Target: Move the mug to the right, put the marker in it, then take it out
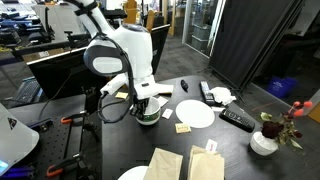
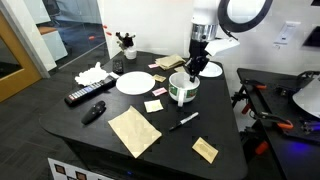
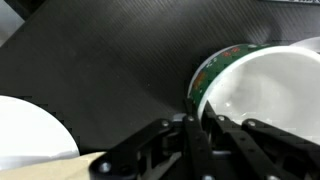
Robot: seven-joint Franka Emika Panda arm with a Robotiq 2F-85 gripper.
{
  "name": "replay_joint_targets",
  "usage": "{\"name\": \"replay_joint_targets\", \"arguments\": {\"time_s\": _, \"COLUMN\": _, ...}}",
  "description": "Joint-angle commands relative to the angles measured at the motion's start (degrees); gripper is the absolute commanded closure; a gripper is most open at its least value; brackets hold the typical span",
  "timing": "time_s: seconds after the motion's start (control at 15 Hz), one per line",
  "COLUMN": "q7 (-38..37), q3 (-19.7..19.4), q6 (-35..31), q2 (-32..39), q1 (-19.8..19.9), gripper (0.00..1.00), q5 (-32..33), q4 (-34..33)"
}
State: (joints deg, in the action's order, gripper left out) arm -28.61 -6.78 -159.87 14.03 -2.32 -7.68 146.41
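The mug (image 2: 181, 93) stands upright on the dark worktop (image 2: 60, 125), just beside the flat white plate (image 2: 132, 82). The gripper (image 2: 192, 74) comes down on it from above. In the wrist view the jaws are clenched on the mug's wall at the rim, on the side that faces the plate; it seems that one finger is inside the bowl and one is outside on the green band. The marker (image 2: 183, 122) lies flat on the worktop near the mug, apart from it and not touched.

I judge the mug to be ceramic: stiff, rather heavy for its size, glazed and therefore slippery, and it can chip if it knocks against the plate. The wall is thin and curved, so a pinch on one side of the rim holds it off centre and the mug may tilt or swing when it is lifted. A firm grip and a low, slow carry, or even a slide along the worktop, would be safer. The marker is light and stiff, and is best taken across the middle.
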Motion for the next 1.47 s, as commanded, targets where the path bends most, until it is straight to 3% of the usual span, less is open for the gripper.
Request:
{"name": "replay_joint_targets", "arguments": {"time_s": 0.0, "q7": -4.1, "q3": -2.9, "q6": -0.8, "q2": -1.0, "q1": -1.5, "gripper": 0.98, "q5": 3.0, "q4": 0.9}}
{"name": "replay_joint_targets", "arguments": {"time_s": 0.47, "q7": -8.3, "q3": -7.8, "q6": -0.2, "q2": -2.1, "q1": -1.3, "gripper": 0.98, "q5": 7.0, "q4": 1.7}}
{"name": "replay_joint_targets", "arguments": {"time_s": 0.87, "q7": -8.6, "q3": -9.4, "q6": -0.2, "q2": -2.0, "q1": -0.4, "gripper": 0.97, "q5": 6.6, "q4": 1.8}}
{"name": "replay_joint_targets", "arguments": {"time_s": 0.93, "q7": -8.6, "q3": -9.3, "q6": -0.2, "q2": -2.1, "q1": -0.3, "gripper": 0.91, "q5": 6.4, "q4": 1.9}}
{"name": "replay_joint_targets", "arguments": {"time_s": 1.0, "q7": -8.9, "q3": -9.3, "q6": -0.1, "q2": -2.2, "q1": -0.2, "gripper": 0.65, "q5": 6.4, "q4": 2.0}}
{"name": "replay_joint_targets", "arguments": {"time_s": 1.13, "q7": -9.3, "q3": -9.6, "q6": -0.3, "q2": -3.0, "q1": -0.5, "gripper": 0.6, "q5": 6.9, "q4": 2.6}}
{"name": "replay_joint_targets", "arguments": {"time_s": 1.4, "q7": -11.3, "q3": -11.1, "q6": -0.6, "q2": -7.4, "q1": -1.5, "gripper": 0.29, "q5": 10.7, "q4": 5.3}}
